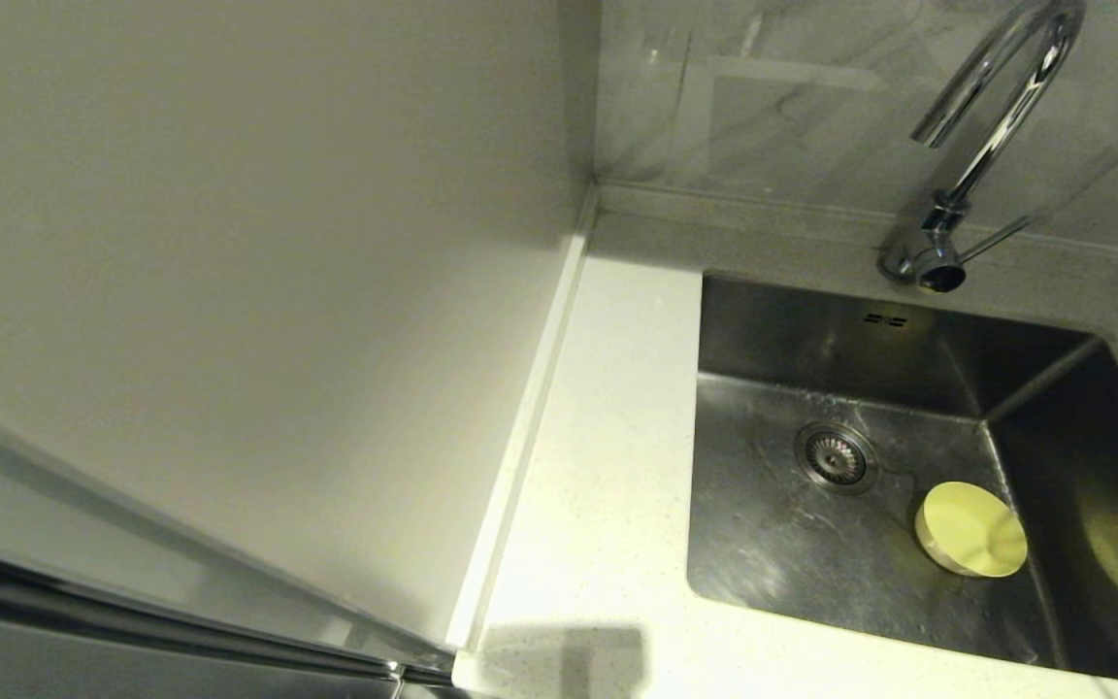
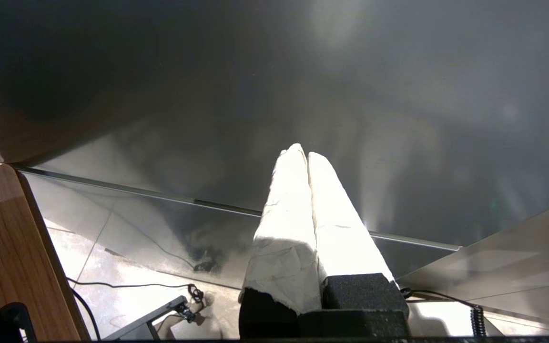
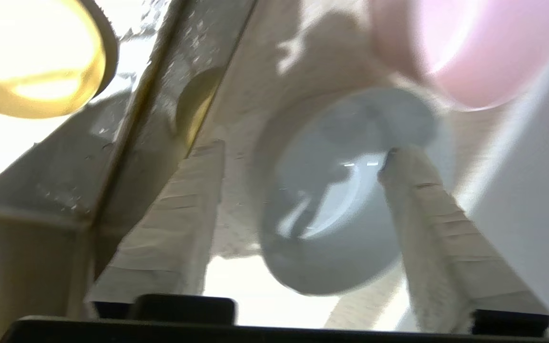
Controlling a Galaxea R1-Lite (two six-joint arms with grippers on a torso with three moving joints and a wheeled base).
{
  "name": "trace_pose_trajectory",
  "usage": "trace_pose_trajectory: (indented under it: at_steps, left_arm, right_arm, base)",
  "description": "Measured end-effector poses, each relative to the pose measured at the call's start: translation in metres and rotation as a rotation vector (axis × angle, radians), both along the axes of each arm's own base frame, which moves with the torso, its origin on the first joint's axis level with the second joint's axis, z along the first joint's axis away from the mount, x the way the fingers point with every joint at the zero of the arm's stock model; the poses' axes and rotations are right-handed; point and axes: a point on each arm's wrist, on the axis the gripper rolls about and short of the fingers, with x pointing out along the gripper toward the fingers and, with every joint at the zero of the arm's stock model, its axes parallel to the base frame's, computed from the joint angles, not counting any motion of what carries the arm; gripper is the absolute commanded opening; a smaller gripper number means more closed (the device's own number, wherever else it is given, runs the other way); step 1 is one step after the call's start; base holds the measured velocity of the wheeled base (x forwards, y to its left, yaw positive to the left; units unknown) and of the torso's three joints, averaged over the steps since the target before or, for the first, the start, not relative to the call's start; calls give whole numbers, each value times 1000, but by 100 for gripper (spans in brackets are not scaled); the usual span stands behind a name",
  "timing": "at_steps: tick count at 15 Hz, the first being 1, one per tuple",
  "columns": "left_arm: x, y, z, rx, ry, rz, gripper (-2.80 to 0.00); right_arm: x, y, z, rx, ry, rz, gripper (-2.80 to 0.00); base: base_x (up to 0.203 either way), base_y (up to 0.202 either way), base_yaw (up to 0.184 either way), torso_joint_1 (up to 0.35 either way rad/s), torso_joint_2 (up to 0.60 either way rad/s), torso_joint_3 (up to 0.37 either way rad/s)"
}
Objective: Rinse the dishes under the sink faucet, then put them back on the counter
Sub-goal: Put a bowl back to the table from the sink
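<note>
In the right wrist view a pale blue-grey bowl (image 3: 322,228) sits on the speckled counter (image 3: 265,62) just beside the sink's edge. My right gripper (image 3: 303,147) is open around it. One finger reaches into the bowl at its rim and the other stands clear of its outer side. A pale pink bowl (image 3: 474,47) rests on the counter just beyond. The yellow-green bowl (image 1: 971,529) lies on the floor of the sink (image 1: 782,544), near its right wall. The chrome faucet (image 1: 996,116) arches over the sink's back; no water shows. My left gripper (image 2: 304,151) is shut and empty, parked away from the sink.
The drain strainer (image 1: 836,456) sits mid-basin, left of the yellow-green bowl. A strip of off-white counter (image 1: 608,437) runs along the sink's left side, bounded by a tall pale wall panel (image 1: 258,291). The faucet's thin lever (image 1: 996,238) sticks out to the right.
</note>
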Motion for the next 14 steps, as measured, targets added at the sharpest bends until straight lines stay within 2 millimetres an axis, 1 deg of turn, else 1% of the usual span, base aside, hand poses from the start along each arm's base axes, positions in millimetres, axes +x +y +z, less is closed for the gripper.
trace_pose_trajectory:
  at_steps: [3, 4, 5, 7, 8, 9, 11, 13, 14]
  left_arm:
    - [0, 0, 0, -1, 0, 0, -280]
    - [0, 0, 0, 0, 0, 0, -280]
    - [0, 0, 0, 0, 0, 0, -280]
    - [0, 0, 0, 0, 0, 0, -280]
    - [0, 0, 0, 0, 0, 0, -280]
    - [0, 0, 0, 0, 0, 0, -280]
    - [0, 0, 0, 0, 0, 0, -280]
    - [0, 0, 0, 0, 0, 0, -280]
    - [0, 0, 0, 0, 0, 0, -280]
  right_arm:
    - [-8, 7, 29, -85, -115, -3, 0]
    - [-11, 14, 38, -79, -158, 8, 0]
    - [-11, 24, 46, -53, -200, 42, 0]
    - [-1, 56, 54, 33, -266, 153, 0]
    - [5, 73, 55, 69, -277, 199, 0]
    - [12, 91, 54, 98, -275, 242, 0]
    - [26, 125, 44, 118, -232, 282, 0]
    - [40, 157, 26, 112, -173, 249, 0]
    - [46, 167, 11, 91, -139, 205, 0]
  base:
    - [0, 0, 0, 0, 0, 0]
    - [0, 0, 0, 0, 0, 0]
    - [0, 0, 0, 0, 0, 0]
    - [0, 0, 0, 0, 0, 0]
    - [0, 0, 0, 0, 0, 0]
    - [0, 0, 0, 0, 0, 0]
    - [0, 0, 0, 0, 0, 0]
    - [0, 0, 0, 0, 0, 0]
    - [0, 0, 0, 0, 0, 0]
